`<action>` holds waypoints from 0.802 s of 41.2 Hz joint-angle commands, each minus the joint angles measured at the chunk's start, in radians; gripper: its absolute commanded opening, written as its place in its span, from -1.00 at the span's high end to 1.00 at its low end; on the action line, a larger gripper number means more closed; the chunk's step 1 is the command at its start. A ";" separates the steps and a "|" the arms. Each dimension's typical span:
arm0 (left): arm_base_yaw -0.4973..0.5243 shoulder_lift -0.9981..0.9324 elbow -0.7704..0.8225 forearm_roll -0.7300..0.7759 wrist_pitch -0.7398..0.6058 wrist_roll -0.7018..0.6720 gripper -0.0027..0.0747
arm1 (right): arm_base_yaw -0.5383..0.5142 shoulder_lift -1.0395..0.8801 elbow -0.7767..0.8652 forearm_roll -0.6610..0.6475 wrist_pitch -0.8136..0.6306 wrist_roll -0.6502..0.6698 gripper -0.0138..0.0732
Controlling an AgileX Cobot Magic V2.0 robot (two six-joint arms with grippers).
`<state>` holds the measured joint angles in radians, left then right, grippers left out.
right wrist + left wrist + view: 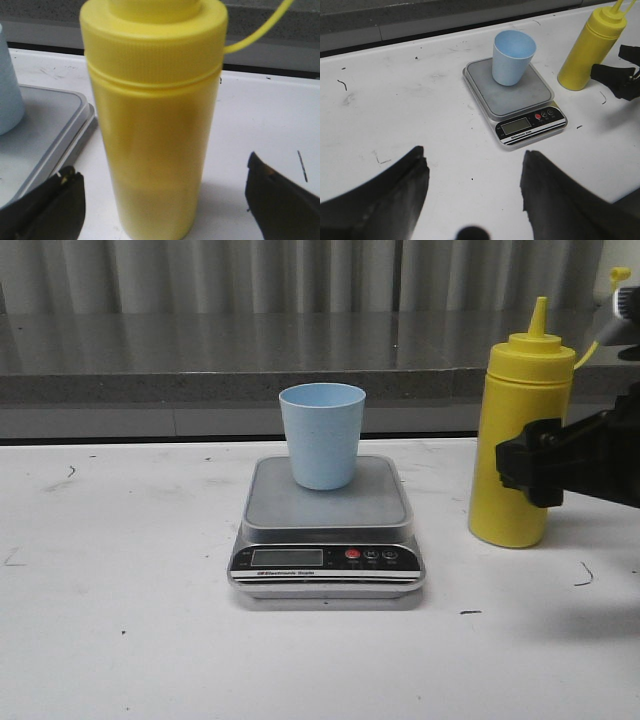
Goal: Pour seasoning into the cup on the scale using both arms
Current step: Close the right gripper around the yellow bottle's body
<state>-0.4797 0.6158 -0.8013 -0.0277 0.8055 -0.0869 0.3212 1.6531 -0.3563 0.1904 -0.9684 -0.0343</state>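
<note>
The pale blue cup [322, 435] stands upright on the silver-grey scale [270, 508] at the table's middle; both also show in the left wrist view, cup [512, 56] and scale [520, 100]. The yellow seasoning bottle [520, 430] stands upright to the scale's right. My right gripper [522, 462] is open, its jaws wide on either side of the bottle [155, 125] without touching it. My left gripper [472, 172] is open and empty above bare table, well in front and to the left of the scale.
A grey ledge [200, 360] runs along the table's back edge below a curtain. The bottle's thin cap strap [590, 348] arcs off to the right of the nozzle. The white tabletop [120, 570] carries a few small dark marks.
</note>
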 commanded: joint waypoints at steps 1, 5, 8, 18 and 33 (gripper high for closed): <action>0.002 0.002 -0.028 -0.008 -0.067 -0.001 -0.12 | 0.001 0.029 -0.065 -0.005 -0.108 -0.003 -0.84; 0.002 0.002 -0.028 -0.008 -0.067 -0.001 -0.12 | -0.002 0.078 -0.120 0.021 -0.108 -0.003 -0.84; 0.002 0.002 -0.028 -0.008 -0.067 -0.001 -0.12 | -0.007 0.110 -0.155 0.060 -0.108 -0.003 -0.84; 0.002 0.002 -0.028 -0.008 -0.067 -0.001 -0.12 | -0.021 0.205 -0.257 0.064 -0.111 -0.002 -0.84; 0.002 0.002 -0.028 -0.008 -0.067 -0.001 -0.12 | -0.021 0.234 -0.300 0.061 -0.111 -0.002 -0.35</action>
<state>-0.4797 0.6158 -0.8013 -0.0277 0.8055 -0.0853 0.3087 1.9354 -0.6359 0.2540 -0.9940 -0.0343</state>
